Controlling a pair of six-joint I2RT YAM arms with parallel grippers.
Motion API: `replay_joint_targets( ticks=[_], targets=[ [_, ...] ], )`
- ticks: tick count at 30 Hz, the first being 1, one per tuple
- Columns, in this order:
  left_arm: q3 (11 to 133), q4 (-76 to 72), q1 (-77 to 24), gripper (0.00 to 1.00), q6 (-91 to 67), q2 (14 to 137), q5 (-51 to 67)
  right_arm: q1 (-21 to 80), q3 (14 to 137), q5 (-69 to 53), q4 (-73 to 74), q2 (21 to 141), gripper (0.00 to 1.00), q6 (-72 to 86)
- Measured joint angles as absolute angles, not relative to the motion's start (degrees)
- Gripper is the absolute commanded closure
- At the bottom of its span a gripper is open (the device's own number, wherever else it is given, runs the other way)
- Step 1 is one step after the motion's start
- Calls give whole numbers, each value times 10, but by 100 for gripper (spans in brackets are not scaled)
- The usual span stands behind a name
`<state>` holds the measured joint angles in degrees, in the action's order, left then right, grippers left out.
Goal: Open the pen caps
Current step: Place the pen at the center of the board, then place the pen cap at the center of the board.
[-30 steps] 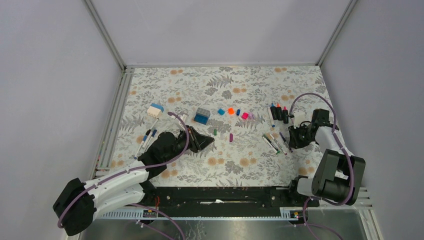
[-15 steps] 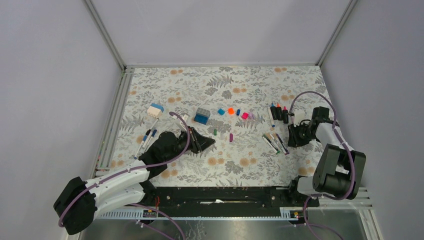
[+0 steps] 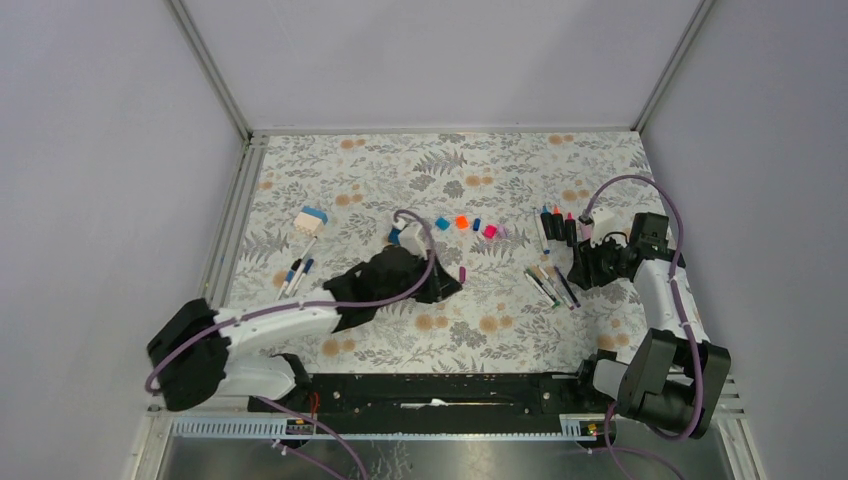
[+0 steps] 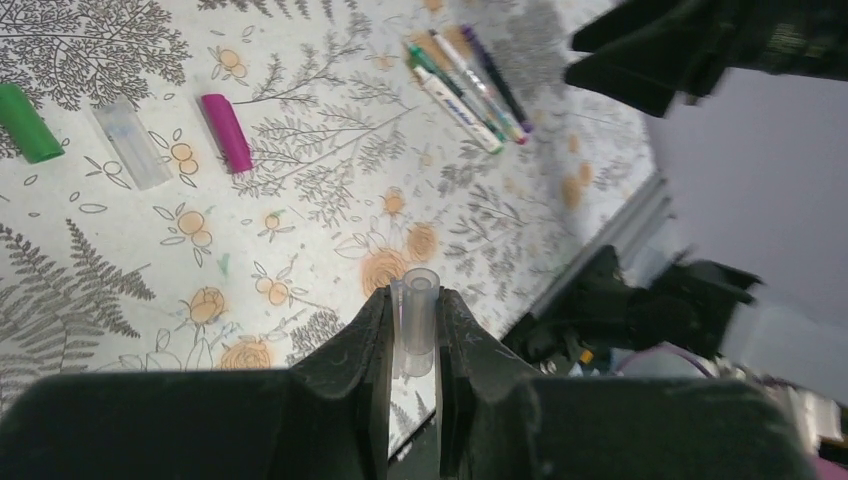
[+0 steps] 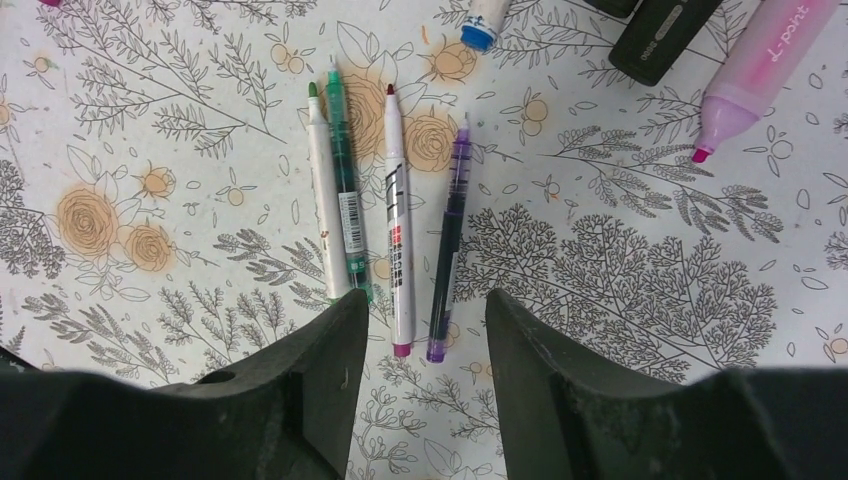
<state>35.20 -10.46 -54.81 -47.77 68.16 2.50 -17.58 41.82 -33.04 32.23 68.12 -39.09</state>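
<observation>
— How is the left gripper (image 4: 417, 302) found?
— It is clamped on a clear cap (image 4: 418, 330), which is held upright between the two fingers, over the flowered table (image 3: 520, 165).
— Which caps are seen lying loose?
— In the left wrist view a green cap (image 4: 28, 123), a second clear cap (image 4: 132, 143) and a magenta cap (image 4: 227, 132) are seen side by side on the table, apart from one another. From above, a blue cap (image 3: 441, 223), an orange cap (image 3: 461, 221), a small dark blue cap (image 3: 477, 224) and a pink cap (image 3: 489, 231) are seen in a loose row farther back.
— And the right gripper (image 5: 422, 305)?
— Its jaws are spread apart. It is held over four thin pens (image 5: 397, 220), which are laid side by side with bare tips pointed away from it: white, green, white and purple. A pink highlighter (image 5: 750, 75), its tip bared, and a black highlighter (image 5: 660, 35) are seen just beyond, to the right.
— What else is noted?
— A white-and-blue block (image 3: 311, 219) is set on the left side of the table, well apart from both grippers.
</observation>
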Motion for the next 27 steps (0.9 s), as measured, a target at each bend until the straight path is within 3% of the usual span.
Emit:
replay_joint_targets(
  ticks=[13, 17, 21, 27],
  targets=[
    [787, 201, -594, 96, -481, 1087, -114, -176, 416, -339, 309, 675, 44, -370],
    [843, 252, -593, 86, -481, 1148, -127, -176, 416, -342, 309, 671, 44, -367],
    [875, 289, -591, 81, -481, 1188, -130, -176, 416, -353, 309, 664, 44, -366],
    [895, 312, -583, 59, -478, 1211, -128, -176, 416, -364, 310, 662, 44, -366]
  ],
)
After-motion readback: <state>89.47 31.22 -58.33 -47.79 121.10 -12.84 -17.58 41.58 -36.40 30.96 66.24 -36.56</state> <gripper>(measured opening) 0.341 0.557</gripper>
